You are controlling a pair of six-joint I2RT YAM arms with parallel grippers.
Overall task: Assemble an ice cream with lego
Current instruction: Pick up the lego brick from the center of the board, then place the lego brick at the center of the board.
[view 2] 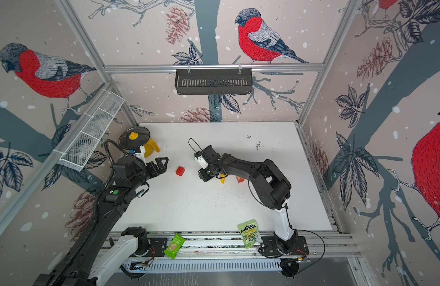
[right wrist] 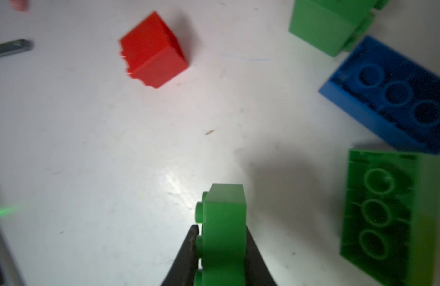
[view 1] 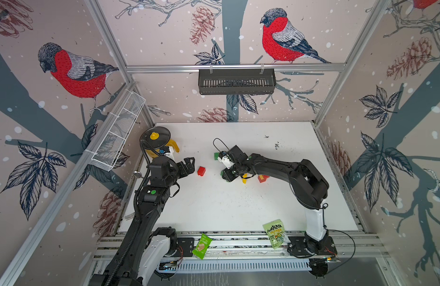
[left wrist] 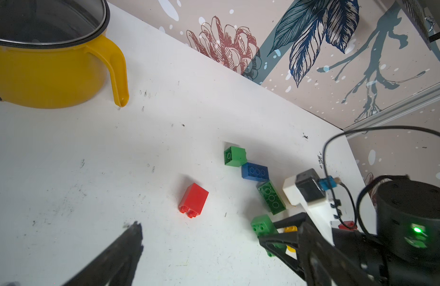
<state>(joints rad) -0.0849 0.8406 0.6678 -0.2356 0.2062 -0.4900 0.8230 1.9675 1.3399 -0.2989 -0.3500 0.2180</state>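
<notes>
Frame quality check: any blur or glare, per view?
Right wrist view: red plastic brick shows smeared, ghosted edges; glare patch on the white tabletop ahead of the green plastic brick in the right end effector. Left wrist view: that red brick is sharp. Both top views: sharp, evenly lit.

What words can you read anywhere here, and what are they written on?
"HIMALAYA": on the big green snack packet at the front edge of the table, seen in both top views.
The yellow word under it on that packet: too blurred to read.
The small green packet on the front rail: print too small to read.
</notes>
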